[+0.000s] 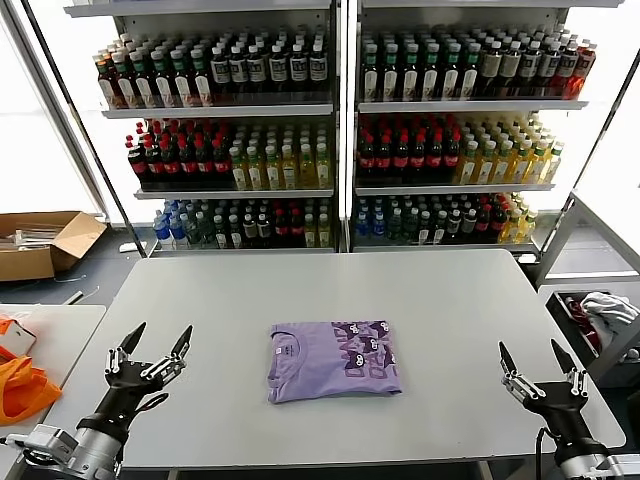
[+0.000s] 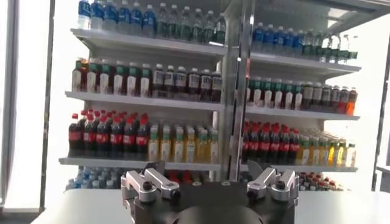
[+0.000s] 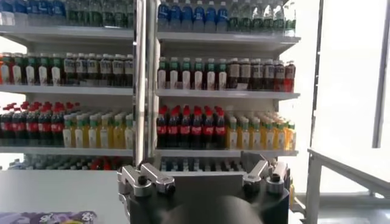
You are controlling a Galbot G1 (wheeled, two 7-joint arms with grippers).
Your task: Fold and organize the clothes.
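Observation:
The lavender T-shirt (image 1: 333,360) lies folded into a neat rectangle on the grey table (image 1: 330,290), near its front middle, with the dark purple print on its right half. An edge of it shows in the right wrist view (image 3: 49,217). My left gripper (image 1: 157,350) is open and empty at the table's front left corner, pointing level forward, well left of the shirt. My right gripper (image 1: 536,358) is open and empty at the front right corner, well right of the shirt. Both wrist views look out at the shelves.
Shelves of bottled drinks (image 1: 330,130) stand behind the table. Orange fabric (image 1: 20,390) lies on a side table at the left. A cardboard box (image 1: 40,243) sits on the floor at the left. A bin with white cloth (image 1: 600,315) stands at the right.

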